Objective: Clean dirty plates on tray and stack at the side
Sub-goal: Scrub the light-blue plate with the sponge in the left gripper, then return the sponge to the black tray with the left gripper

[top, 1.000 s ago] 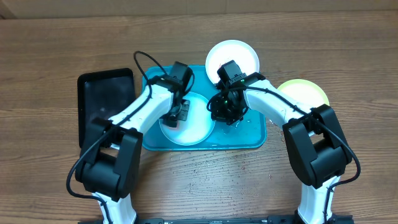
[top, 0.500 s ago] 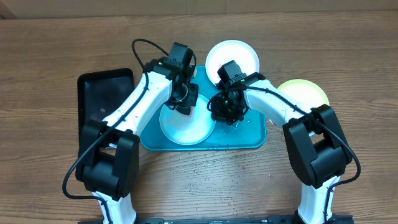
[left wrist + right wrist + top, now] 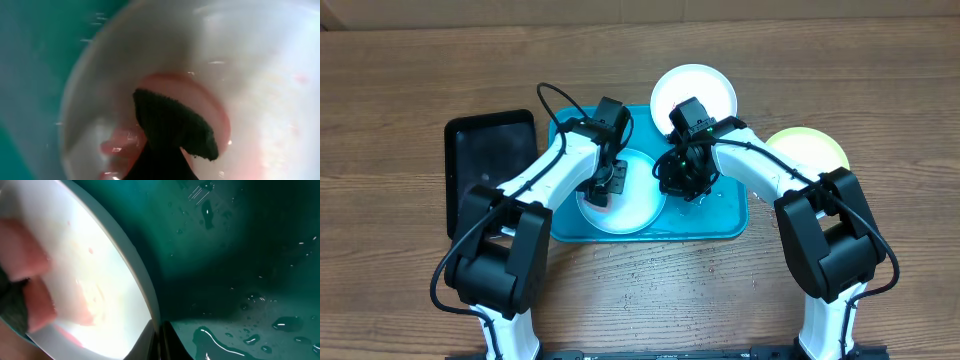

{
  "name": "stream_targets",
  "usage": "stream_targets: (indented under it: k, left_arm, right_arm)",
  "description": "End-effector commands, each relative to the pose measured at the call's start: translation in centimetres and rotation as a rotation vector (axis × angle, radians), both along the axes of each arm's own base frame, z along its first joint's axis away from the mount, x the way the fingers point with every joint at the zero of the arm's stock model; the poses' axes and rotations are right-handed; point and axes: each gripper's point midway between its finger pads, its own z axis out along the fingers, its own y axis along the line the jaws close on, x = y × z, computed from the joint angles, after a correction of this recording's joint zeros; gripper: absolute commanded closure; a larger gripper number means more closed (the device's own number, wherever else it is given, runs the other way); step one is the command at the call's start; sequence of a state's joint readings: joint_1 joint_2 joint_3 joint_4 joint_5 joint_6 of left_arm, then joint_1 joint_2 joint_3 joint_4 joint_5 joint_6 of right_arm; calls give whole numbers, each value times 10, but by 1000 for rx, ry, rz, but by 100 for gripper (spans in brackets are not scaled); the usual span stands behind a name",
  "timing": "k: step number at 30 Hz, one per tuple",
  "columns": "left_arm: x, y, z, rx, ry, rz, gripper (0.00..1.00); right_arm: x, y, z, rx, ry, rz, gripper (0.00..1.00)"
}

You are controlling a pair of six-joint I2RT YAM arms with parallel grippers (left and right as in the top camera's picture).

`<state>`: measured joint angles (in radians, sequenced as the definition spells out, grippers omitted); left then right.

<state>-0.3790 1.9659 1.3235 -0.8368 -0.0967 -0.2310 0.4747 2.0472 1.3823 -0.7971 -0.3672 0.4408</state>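
Observation:
The pale mint-blue plate lies on the left half of the turquoise tray. My left gripper is over the plate's left part, shut on a pink sponge with a dark scrub face that presses on the plate. My right gripper is shut on the plate's right rim; in the right wrist view its tips pinch the rim of the plate, with the sponge at the left. The white plate overlaps the tray's back edge and the pale yellow plate lies off the tray.
A narrow black tray lies left of the turquoise tray. Water drops and a puddle sit on the tray floor to the right of the plate. The white plate sits over the tray's back edge, the yellow one to its right.
My left gripper went with the sponge to the plate's middle half a second ago and has come back to its left part. The right arm has not moved.

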Motion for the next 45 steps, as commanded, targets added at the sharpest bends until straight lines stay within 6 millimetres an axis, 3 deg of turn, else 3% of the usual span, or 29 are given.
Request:
stream_targets:
  k: [1, 5, 10, 13, 17, 23, 26, 31, 35, 41, 45]
  left_arm:
    - [16, 42, 4, 156, -66, 89, 96]
    - [29, 34, 22, 107, -83, 96, 96]
    - [41, 5, 59, -50, -106, 81, 96]
    - [45, -12, 70, -147, -116, 69, 96]
    - [38, -28, 60, -233, -71, 53, 96]
    - [14, -40, 26, -254, 6, 25, 96]
    - [1, -33, 7, -214, 26, 25, 96]
    - [2, 6, -4, -25, -11, 58, 96]
    - [13, 10, 16, -40, -48, 77, 96]
    - [39, 8, 82, -118, -179, 98, 96]
    - [42, 28, 103, -126, -216, 147, 96]
  right_arm:
    - [5, 3, 4, 14, -8, -3, 96]
    - [5, 3, 4, 14, -7, -3, 96]
    - [4, 2, 4, 12, -4, -3, 96]
    - [4, 2, 4, 12, -4, -3, 96]
    - [4, 2, 4, 12, -4, -3, 96]
    - [4, 2, 4, 12, -4, -3, 96]
    - [4, 2, 4, 12, -3, -3, 96]
    - [4, 2, 4, 11, -4, -3, 96]
    - [3, 2, 4, 9, -2, -3, 96]
    - [4, -3, 2, -17, -5, -8, 96]
    - [4, -3, 2, -17, -5, -7, 85]
